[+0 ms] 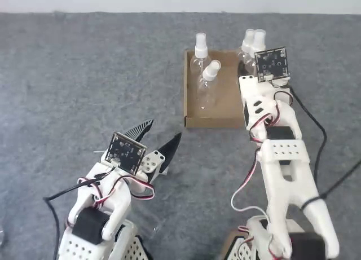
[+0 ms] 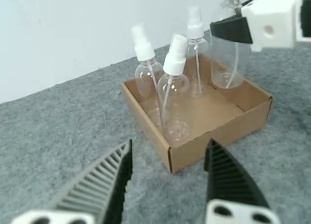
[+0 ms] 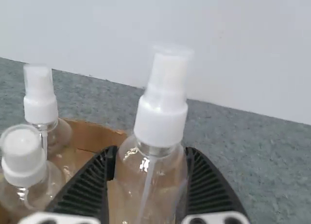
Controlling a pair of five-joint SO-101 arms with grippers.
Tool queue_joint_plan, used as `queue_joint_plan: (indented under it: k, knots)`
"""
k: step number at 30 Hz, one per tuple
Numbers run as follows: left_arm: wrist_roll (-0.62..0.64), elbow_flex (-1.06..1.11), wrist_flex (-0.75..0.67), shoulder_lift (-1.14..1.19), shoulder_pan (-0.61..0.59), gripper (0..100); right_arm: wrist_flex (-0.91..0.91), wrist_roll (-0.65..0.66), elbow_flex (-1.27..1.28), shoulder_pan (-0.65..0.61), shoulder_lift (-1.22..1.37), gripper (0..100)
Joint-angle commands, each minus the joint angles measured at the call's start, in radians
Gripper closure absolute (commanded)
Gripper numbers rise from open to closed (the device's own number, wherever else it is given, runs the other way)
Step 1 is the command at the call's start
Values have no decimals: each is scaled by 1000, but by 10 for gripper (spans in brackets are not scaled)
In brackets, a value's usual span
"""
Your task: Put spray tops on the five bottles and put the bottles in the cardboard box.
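ok so quick count from where I'm standing: one cardboard box [image 2: 218, 136], two claws, and four bottles that I can actually make out; can't find a fifth. They all look alike: clear plastic, rounded shoulders, a white spray top already on and a thin dip tube running down inside. The right claw [image 3: 150, 156] is pinching one of them, the held bottle [image 3: 154, 180], with its black ribbed jaws pressed against both sides of the body just under the shoulder. That one is upright with its base still up above the box's edge at the far corner. It's not touching the box floor. Just beside that claw, on its left, stands the second bottle [image 2: 195, 63], inside the box. Farther off to the same side are the other two, the far bottle [image 2: 146, 76] near the back wall and the near bottle [image 2: 173, 102] closer to the front wall, both upright in the box. The left claw [image 1: 166, 128] is part open with nothing in it, raised well above the grey mat [image 1: 84, 74]. The box's near corner is just ahead of its tips, and those two bottles are straight in front of it.
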Motion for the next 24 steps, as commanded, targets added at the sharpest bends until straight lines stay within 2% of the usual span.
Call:
queue_joint_plan:
  k: [1,8,24]
  knots:
    - [-6,-5,-29,-18,2,779,-79,5,-15,4,47,992]
    - [-6,-5,-29,-18,2,779,-173,-92,-14,4,147,992]
    - [-6,-5,-29,-18,2,779,-404,-94,-14,5,357,992]
